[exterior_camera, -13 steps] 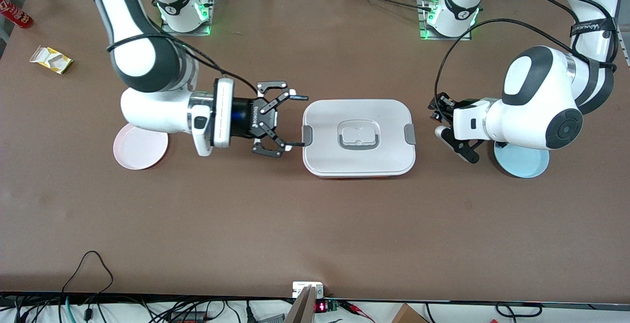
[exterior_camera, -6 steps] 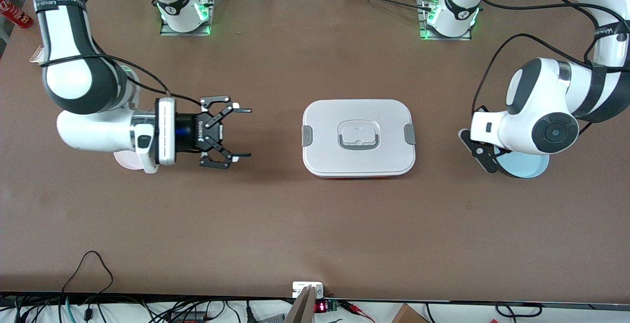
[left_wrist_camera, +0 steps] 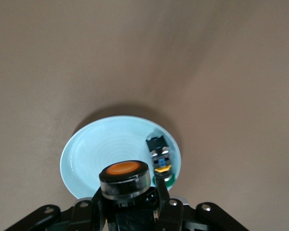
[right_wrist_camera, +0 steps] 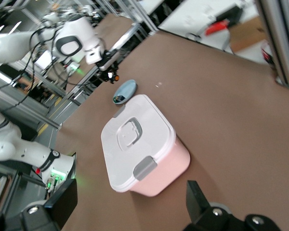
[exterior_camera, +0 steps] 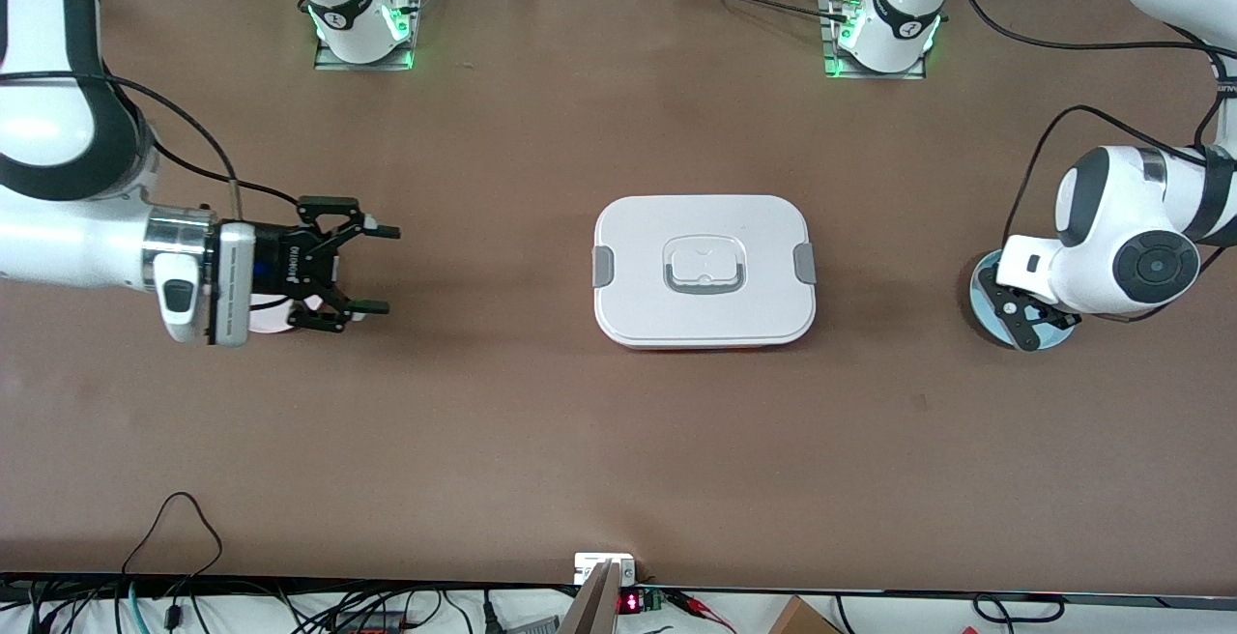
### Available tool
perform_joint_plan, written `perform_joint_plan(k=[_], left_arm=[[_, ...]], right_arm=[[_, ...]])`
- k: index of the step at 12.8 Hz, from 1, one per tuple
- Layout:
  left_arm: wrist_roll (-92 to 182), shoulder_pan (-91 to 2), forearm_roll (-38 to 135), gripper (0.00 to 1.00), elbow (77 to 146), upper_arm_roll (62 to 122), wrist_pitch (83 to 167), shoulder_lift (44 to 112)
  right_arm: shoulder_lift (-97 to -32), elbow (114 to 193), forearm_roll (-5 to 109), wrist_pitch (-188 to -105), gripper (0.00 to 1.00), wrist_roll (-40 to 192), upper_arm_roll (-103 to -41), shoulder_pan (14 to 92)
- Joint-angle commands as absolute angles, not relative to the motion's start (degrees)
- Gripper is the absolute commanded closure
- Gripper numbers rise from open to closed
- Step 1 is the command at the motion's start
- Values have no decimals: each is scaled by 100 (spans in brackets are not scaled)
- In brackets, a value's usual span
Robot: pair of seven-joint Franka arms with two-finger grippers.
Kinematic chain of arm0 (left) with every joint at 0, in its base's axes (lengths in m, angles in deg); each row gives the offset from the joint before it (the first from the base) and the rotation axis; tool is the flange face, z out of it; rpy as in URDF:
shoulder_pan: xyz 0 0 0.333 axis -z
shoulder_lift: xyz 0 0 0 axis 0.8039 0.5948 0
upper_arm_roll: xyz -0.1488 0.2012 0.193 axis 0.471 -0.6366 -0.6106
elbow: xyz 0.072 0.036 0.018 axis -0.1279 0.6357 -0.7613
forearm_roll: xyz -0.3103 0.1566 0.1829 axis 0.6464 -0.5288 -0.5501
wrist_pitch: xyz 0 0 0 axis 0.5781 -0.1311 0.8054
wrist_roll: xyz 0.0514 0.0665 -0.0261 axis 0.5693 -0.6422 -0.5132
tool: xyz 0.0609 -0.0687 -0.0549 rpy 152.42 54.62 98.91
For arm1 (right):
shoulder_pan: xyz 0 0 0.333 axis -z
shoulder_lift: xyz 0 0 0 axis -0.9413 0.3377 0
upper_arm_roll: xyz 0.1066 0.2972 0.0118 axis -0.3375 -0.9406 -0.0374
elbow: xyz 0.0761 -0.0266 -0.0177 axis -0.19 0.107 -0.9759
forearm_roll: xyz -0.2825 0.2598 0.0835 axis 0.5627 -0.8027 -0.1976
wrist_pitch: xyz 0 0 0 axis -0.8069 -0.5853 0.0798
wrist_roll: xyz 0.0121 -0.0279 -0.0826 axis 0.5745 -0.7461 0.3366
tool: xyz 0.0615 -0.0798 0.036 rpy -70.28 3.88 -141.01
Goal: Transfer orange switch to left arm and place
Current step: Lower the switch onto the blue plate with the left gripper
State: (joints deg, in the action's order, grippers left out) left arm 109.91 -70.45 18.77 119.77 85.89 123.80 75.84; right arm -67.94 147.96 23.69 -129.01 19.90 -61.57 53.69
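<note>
The orange switch [left_wrist_camera: 124,177], black with an orange cap, sits in my left gripper [left_wrist_camera: 130,197], which is shut on it. That gripper [exterior_camera: 1022,317] hangs over the light blue plate [left_wrist_camera: 86,159] at the left arm's end of the table. The white box [exterior_camera: 704,272] with grey clips stands mid-table, between the two arms. My right gripper [exterior_camera: 385,269] is open and holds nothing. It hovers toward the right arm's end, pointing at the box [right_wrist_camera: 135,144] with a wide stretch of table between them.
A second small switch [left_wrist_camera: 160,158] with blue and yellow parts lies on the blue plate [exterior_camera: 978,294]. A pink plate [exterior_camera: 269,317] lies partly hidden under the right wrist. A black cable loop [exterior_camera: 174,518] lies near the table's front edge.
The right gripper has drawn back from the box toward the right arm's end, still open. The left gripper has moved away from the box and now hangs over the blue plate.
</note>
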Motion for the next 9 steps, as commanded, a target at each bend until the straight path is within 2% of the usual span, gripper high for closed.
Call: perform_joint_plan(k=[1, 4, 7, 9], left_arm=[[11694, -7546, 1702, 84, 12262, 8668, 13142, 7810], [12294, -7820, 1693, 83, 12262, 8659, 13715, 8188], [12750, -7943, 1693, 83, 12262, 8624, 14278, 8461], [12874, -8004, 1693, 80, 12262, 8624, 14323, 8515]], right_arm=[[-7009, 14938, 3070, -12786, 0, 3613, -5975, 5330], [-7159, 14903, 4027, -12592, 0, 5835, -5957, 5278], [-7230, 14772, 5300, -11812, 0, 7587, -5966, 5260], [-7326, 14727, 6267, -11206, 0, 8092, -5957, 5277]])
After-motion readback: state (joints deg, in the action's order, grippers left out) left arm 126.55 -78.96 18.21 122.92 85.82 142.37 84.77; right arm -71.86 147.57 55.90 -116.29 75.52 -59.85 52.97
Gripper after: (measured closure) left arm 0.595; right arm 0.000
